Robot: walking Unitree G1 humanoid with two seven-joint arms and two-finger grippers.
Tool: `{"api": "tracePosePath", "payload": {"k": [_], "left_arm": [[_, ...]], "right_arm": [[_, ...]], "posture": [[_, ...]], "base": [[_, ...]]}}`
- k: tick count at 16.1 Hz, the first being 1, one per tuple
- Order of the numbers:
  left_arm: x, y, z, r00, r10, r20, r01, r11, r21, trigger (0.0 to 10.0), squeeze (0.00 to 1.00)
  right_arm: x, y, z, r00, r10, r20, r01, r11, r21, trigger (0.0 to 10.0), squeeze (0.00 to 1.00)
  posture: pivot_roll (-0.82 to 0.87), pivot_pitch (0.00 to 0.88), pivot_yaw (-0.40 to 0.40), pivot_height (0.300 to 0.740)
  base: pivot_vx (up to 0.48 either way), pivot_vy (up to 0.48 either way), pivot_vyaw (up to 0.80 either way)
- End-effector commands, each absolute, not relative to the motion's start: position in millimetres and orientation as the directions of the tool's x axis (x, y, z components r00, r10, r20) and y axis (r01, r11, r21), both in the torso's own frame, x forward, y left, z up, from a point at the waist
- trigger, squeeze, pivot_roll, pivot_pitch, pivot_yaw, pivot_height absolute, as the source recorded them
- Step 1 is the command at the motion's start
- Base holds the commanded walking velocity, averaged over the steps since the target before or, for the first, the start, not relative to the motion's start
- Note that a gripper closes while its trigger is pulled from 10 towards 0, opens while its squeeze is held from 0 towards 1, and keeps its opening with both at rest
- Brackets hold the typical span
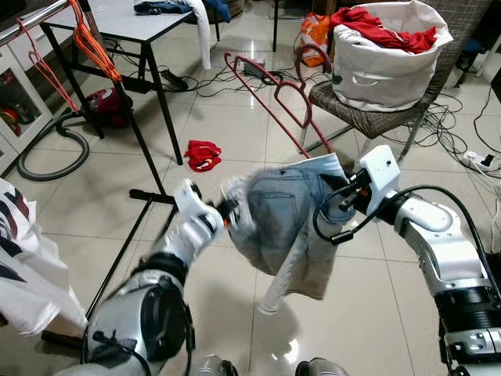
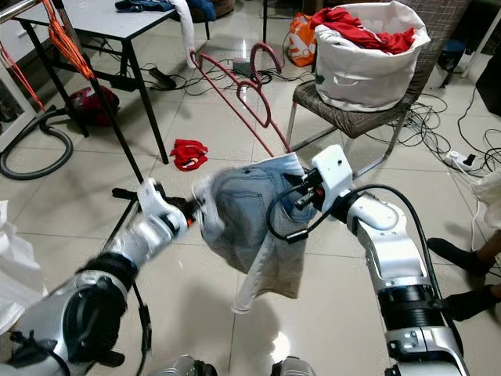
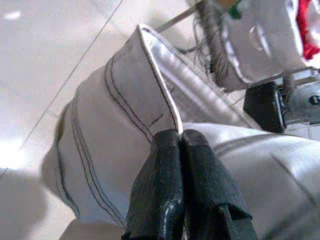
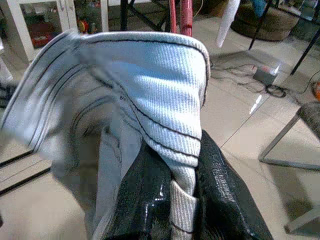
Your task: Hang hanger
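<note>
A glossy tiled floor is spreading across the room, strewn with cables, and a white-topped desk on black legs is standing at the far left with clothes lying on it. Beside it a black rack is leaning up toward a rail that is carrying orange hangers. A wicker chair at the far right is bearing a white laundry bag stuffed with red cloth. A grey vacuum hose is curling on the floor at the left, and a small red garment is lying on the tiles between the rack and the chair.

Both silver arms are reaching forward and inward at about the same height, stretching a pair of pale denim shorts between them in the air over the floor. The left pincer is pressed together on a stitched edge of the denim. The right pincer, its wrist bent inward, is pinching a folded band of the same cloth. A red hanger, large and blurred, is rising behind the shorts, its foot hidden by the denim near the right pincer; what is holding it cannot be told.
</note>
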State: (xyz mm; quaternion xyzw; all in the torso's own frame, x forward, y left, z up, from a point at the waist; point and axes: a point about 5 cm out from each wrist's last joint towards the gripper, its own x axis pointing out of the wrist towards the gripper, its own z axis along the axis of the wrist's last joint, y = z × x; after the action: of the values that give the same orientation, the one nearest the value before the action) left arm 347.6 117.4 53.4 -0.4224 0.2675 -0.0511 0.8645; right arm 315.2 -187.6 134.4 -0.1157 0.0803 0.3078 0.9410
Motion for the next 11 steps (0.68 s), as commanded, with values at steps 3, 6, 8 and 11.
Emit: {"api": "tracePosePath", "payload": {"k": [3, 6, 8, 11], "left_arm": [[361, 123, 75, 0.886, -0.311, -0.345, -0.013, 0.725, -0.689, 0.0, 0.00], [374, 142, 96, 0.924, -0.249, -0.289, -0.001, 0.756, -0.655, 0.0, 0.00], [376, 154, 99, 0.932, -0.212, -0.296, -0.022, 0.778, -0.628, 0.0, 0.00], [377, 161, 100, 0.934, -0.184, -0.307, -0.037, 0.804, -0.593, 0.0, 0.00]], "right_arm": [[301, -182, 119, 0.700, 0.635, -0.327, -0.697, 0.708, -0.118, 10.0, 0.00], [285, -179, 104, 0.595, 0.697, -0.401, -0.774, 0.632, -0.049, 10.0, 0.00], [282, -183, 101, 0.576, 0.698, -0.425, -0.780, 0.624, -0.031, 10.0, 0.00], [278, -187, 98, 0.559, 0.694, -0.453, -0.783, 0.622, -0.014, 10.0, 0.00]], "posture": [[-0.19, 0.000, 0.086, 0.740], [-0.19, 0.000, 0.078, 0.740], [-0.19, 0.000, 0.077, 0.740], [-0.19, 0.000, 0.074, 0.740]], "base": [[0.000, 0.000, 0.00], [0.000, 0.000, 0.00], [0.000, 0.000, 0.00], [0.000, 0.000, 0.00]]}}
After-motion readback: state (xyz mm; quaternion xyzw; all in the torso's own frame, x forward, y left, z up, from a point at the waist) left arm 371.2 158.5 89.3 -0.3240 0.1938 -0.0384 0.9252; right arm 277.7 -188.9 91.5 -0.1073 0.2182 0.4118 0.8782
